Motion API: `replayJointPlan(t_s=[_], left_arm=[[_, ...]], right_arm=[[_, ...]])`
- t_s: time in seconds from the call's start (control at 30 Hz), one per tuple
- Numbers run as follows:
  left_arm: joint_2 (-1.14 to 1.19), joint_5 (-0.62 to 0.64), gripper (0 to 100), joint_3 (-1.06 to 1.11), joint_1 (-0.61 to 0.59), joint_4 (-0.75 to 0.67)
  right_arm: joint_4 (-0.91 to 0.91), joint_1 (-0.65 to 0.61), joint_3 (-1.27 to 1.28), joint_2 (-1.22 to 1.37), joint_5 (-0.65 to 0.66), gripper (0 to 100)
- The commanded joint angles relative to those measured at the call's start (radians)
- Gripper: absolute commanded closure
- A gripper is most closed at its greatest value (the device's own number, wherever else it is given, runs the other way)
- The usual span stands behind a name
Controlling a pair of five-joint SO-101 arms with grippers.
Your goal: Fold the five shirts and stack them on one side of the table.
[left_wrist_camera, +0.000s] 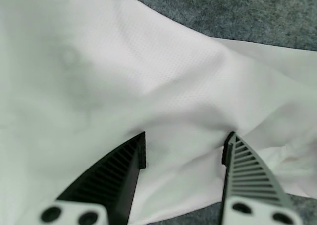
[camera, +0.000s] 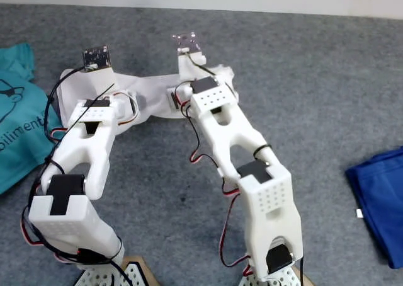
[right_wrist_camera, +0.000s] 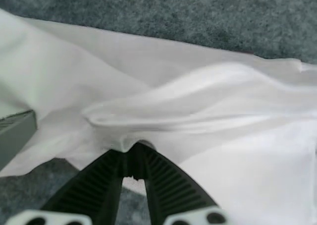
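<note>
- Right claw [right_wrist_camera: 134, 148], closest to its own lens, is clenched on a pinch of the white shirt [right_wrist_camera: 198, 101] at the cloth's edge. Grey bench [right_wrist_camera: 148, 12] shows to the left of and between the black fingers.
- From that pinch a raised ridge of cloth runs off sideways across the shirt, so the fabric looks gathered towards the right claw rather than lying flat.
- Left claw [left_wrist_camera: 187, 138] is released, its fingers spread wide and both tips down against the white shirt [left_wrist_camera: 148, 61] with nothing caught between them. Cloth lies straight ahead of it and under it.
- From above, the white shirt [camera: 154, 94] lies on the far part of the bench [camera: 302, 78], its long axis running side to side. The left arm is over one end and the right arm over the other.
- A teal shirt [camera: 16, 122] lies at the left edge and a blue shirt [camera: 381, 198] at the right edge, the teal one right beside the left arm, the blue one well apart from the arms.
- Judgement: the fold turns on both claws holding along the same long axis. The right already has its end, so the left, sitting directly on the fabric, needs only to close where it is before any lift. A lift by the right alone would likely drag the shirt crooked.
</note>
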Motion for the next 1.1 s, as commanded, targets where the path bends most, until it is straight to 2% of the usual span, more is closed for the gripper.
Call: replayJointPlan(t_s=[0.0,0.3,0.63,0.7,0.9,1.07], left_arm=[[-0.008,-0.005,74,-0.041,-0.012,-0.014],[-0.008,-0.006,74,-0.041,-0.012,-0.014],[-0.008,-0.006,74,-0.041,-0.012,-0.014],[-0.008,-0.006,74,-0.041,-0.012,-0.014],[-0.013,-0.003,74,-0.041,-0.012,-0.002],[-0.214,-0.002,73,-0.035,-0.012,0.18]], right_arm=[[-0.01,0.021,-0.128,0.024,0.048,99.1],[-0.01,0.021,-0.36,0.179,0.071,99.1],[-0.005,0.021,-0.435,0.272,0.101,99.1],[0.058,0.022,-0.476,0.257,0.101,99.1],[0.407,0.021,-0.673,0.142,0.057,99.1],[0.633,0.015,-0.792,0.108,0.011,99.1]])
